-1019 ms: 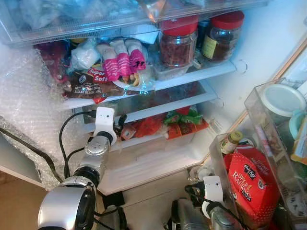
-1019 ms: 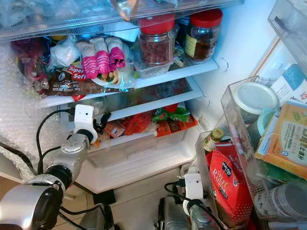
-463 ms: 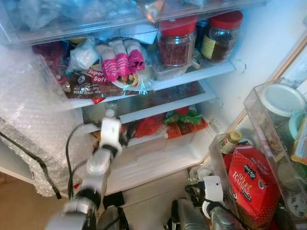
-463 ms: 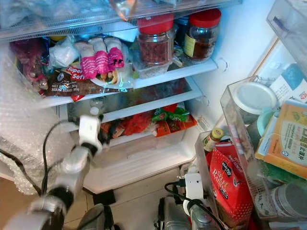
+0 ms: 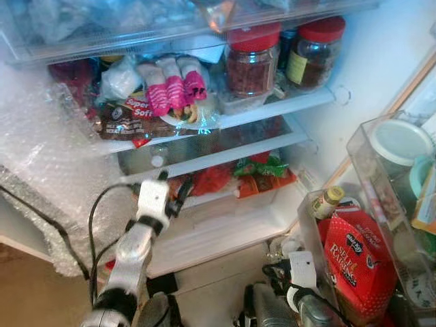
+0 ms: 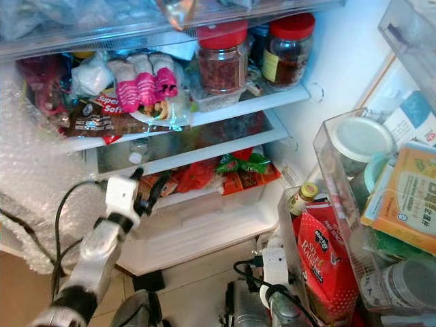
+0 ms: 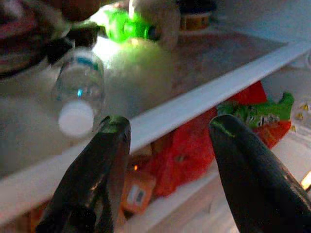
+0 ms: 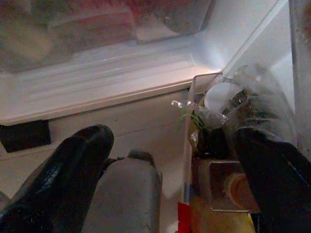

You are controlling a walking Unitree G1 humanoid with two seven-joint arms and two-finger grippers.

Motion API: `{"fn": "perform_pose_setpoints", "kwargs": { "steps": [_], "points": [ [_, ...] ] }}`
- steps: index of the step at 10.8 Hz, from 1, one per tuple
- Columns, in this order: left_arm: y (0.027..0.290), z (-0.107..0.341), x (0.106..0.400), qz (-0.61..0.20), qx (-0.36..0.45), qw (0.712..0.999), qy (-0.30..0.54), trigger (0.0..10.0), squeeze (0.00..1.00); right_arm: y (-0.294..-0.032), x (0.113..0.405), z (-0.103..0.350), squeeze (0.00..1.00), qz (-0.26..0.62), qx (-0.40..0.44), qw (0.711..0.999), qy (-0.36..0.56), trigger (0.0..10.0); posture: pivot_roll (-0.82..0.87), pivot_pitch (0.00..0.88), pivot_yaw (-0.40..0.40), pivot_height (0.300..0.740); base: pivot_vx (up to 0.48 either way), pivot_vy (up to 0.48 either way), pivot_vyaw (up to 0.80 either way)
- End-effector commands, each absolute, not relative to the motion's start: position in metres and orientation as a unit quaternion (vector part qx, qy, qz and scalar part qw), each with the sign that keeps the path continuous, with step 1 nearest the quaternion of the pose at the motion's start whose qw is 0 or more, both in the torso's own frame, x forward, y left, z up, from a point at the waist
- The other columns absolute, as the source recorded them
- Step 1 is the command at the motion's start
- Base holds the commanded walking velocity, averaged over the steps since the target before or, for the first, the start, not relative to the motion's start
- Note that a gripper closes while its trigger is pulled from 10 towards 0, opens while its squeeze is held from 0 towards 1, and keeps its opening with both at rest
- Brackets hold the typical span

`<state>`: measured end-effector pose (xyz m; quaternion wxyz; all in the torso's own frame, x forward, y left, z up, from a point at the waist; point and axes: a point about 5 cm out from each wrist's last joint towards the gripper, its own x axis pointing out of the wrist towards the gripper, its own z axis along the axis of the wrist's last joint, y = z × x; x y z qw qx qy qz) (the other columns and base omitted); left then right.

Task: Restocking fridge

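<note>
A clear water bottle (image 7: 77,97) with a white cap (image 5: 158,160) lies on its side on the fridge's glass middle shelf (image 5: 225,153). My left gripper (image 7: 170,124) hangs open and empty just in front of that shelf's edge, a little below the bottle and apart from it; its fingers (image 5: 182,191) point into the fridge above the crisper drawer (image 5: 225,218). My right gripper (image 8: 172,138) is low by the fridge's base, open with nothing between its fingers, next to the door bin (image 8: 194,111).
Two red-lidded jars (image 5: 253,58), bread (image 5: 126,119) and pink-wrapped rolls (image 5: 174,85) crowd the upper shelf. Red and green packets (image 5: 252,174) lie in the drawer. Bubble wrap (image 5: 41,170) hangs at the left. Door bins at the right hold a red flour bag (image 5: 357,262) and tubs.
My left arm has stretched forward, and its gripper now sits below the middle shelf's edge. The bottle stays on the shelf. The right arm is still.
</note>
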<state>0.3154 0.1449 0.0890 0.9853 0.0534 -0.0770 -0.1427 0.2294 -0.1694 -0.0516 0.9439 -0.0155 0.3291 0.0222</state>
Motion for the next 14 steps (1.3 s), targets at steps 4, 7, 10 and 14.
{"fn": "perform_pose_setpoints", "kwargs": {
  "steps": [4, 7, 10, 14],
  "points": [
    [0.144, 0.089, 0.307, -0.146, 0.041, 0.986, -0.065, 10.0, 0.0, -0.17, 0.219, -0.059, 0.0, 0.02, -0.018, 0.936, 0.35, 10.0, -0.2, 0.121, 0.008, 0.647, 0.0, 0.0, 0.0],
    [0.144, 0.089, 0.305, -0.143, 0.038, 0.987, -0.062, 10.0, 0.0, -0.169, 0.218, -0.06, 0.0, 0.022, -0.02, 0.935, 0.353, 10.0, -0.2, 0.11, 0.008, 0.647, 0.0, 0.0, 0.0],
    [0.146, 0.089, 0.302, -0.142, 0.037, 0.988, -0.054, 10.0, 0.0, -0.169, 0.217, -0.061, 0.0, 0.021, -0.021, 0.934, 0.356, 10.0, -0.21, 0.097, 0.012, 0.647, 0.0, 0.0, 0.0],
    [0.147, 0.091, 0.303, -0.136, 0.034, 0.989, -0.053, 10.0, 0.0, -0.169, 0.219, -0.06, 0.0, 0.019, -0.02, 0.933, 0.358, 10.0, -0.2, 0.146, 0.007, 0.647, 0.0, 0.0, 0.0]
  ]
}}
